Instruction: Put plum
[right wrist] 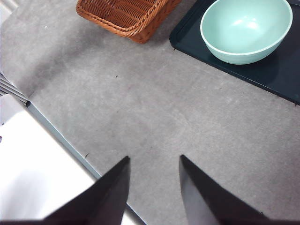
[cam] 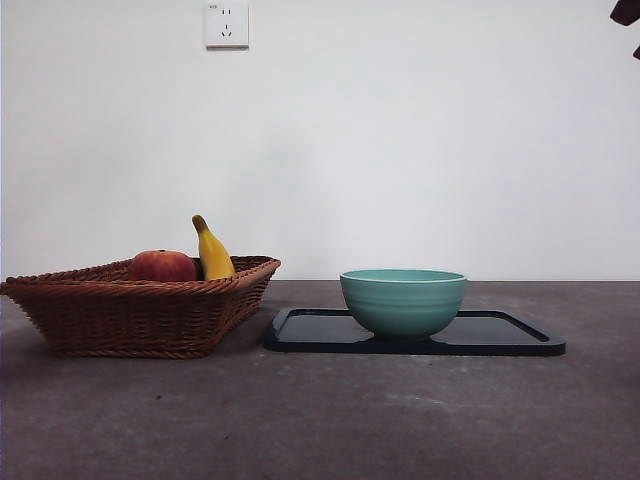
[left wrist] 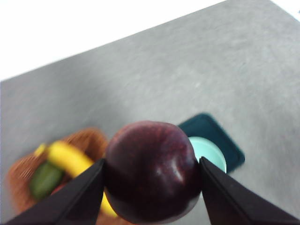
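Note:
The plum (left wrist: 151,171), glossy dark maroon, is clamped between my left gripper's (left wrist: 151,174) two black jaws, held high above the table; it does not show in the front view. Far below it lie the wicker basket (left wrist: 86,140) and the green bowl (left wrist: 210,152). My right gripper (right wrist: 153,164) is open with nothing between its jaws, hovering over bare grey table near the front edge; it shows only as a black tip (cam: 627,12) at the front view's top right corner.
The wicker basket (cam: 140,310) at left holds a red fruit (cam: 161,266), a yellow banana (cam: 212,252) and something green (left wrist: 44,179). The green bowl (cam: 403,299) stands on a dark tray (cam: 500,338) right of the basket. A white surface (right wrist: 37,178) borders the table's edge.

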Controlling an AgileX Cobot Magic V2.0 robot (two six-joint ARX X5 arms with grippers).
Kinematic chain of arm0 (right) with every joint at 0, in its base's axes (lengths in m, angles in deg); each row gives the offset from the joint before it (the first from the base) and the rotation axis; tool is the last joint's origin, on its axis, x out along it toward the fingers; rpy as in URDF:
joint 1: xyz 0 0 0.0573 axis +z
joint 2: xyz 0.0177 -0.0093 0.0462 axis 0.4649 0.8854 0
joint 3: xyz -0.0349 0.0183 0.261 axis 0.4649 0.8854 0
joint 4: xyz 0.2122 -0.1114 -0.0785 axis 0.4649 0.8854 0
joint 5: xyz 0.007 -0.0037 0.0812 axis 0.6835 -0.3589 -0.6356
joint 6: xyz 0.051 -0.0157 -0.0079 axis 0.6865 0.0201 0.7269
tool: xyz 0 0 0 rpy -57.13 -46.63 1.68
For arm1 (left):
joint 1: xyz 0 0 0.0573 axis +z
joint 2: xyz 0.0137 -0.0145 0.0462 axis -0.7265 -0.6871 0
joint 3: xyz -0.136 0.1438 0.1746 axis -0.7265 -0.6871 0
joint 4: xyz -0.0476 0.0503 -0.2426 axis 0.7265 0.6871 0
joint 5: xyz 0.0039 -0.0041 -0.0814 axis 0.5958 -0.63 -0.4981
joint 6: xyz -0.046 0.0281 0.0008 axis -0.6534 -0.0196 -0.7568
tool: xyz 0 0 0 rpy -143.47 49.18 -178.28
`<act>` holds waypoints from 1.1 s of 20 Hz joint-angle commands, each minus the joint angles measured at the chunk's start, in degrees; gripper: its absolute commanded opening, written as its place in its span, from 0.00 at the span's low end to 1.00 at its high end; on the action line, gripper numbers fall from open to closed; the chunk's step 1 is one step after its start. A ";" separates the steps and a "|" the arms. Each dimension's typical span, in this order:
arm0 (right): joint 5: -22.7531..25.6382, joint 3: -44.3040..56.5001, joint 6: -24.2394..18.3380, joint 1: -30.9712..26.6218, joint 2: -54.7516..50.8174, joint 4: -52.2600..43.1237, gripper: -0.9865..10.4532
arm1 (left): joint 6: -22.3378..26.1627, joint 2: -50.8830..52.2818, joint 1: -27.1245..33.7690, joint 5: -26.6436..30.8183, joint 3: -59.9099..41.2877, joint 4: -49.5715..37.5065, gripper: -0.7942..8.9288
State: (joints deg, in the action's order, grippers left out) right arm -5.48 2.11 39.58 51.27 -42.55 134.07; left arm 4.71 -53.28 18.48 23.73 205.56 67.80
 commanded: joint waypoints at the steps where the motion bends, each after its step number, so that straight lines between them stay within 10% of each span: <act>1: -0.04 -0.37 -0.72 0.24 0.26 -0.42 0.23 | 1.55 3.45 0.37 -0.07 0.85 2.82 0.30; 8: -0.37 -0.37 -0.90 0.26 0.24 -0.42 0.23 | 0.94 15.10 2.60 -0.04 -14.40 2.51 0.30; 22: -1.90 -0.37 -0.85 0.26 0.26 -0.35 0.23 | 0.02 25.07 6.03 4.26 -66.66 -39.80 0.30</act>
State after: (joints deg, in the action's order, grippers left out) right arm -7.18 2.11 39.36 51.27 -42.55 134.07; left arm 4.39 -27.42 24.44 27.81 138.94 29.72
